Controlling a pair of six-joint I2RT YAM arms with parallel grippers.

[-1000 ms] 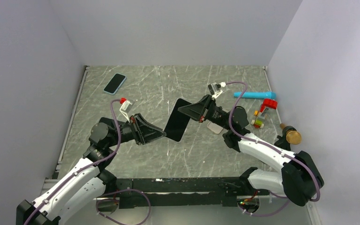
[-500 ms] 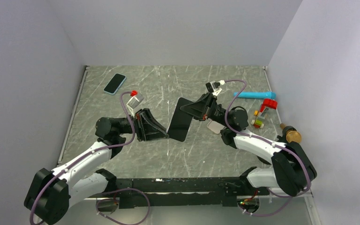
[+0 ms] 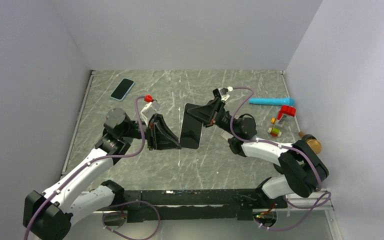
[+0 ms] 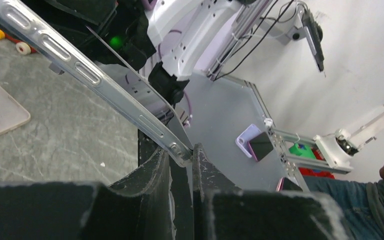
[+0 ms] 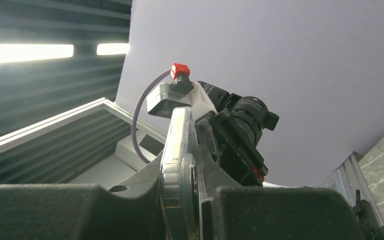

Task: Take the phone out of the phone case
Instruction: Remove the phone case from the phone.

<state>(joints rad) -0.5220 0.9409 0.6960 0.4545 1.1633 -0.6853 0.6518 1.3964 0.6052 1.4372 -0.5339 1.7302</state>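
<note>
A grey, white-veined marble table sits boxed in by plain pale walls.

Near the middle of the table, both arms hold one dark slab above the surface: the phone, which is tilted, with its broad face up. The left gripper is clenched on its lower left edge. In the left wrist view, the two black fingers of that gripper are pressed together on a corner of the phone. From there its silvery side rail, with long slot-shaped cut-outs, runs up and away to the left.

The right gripper pinches the upper end of the slab from the other side. In the right wrist view, this gripper is clamped tight on a thin, glossy edge with a clear, translucent rim. Whether that rim is the case or the phone itself cannot be told. Just behind it are the left arm's camera block and its red plug.

The broad face of the slab is flat and black with rounded corners.

A pale pink case lies flat on the marble under the right arm. A blue phone rests near the far left corner, well apart from the arms. At the right side are a cyan tube, some small coloured toy pieces and a round brass-coloured knob.
</note>
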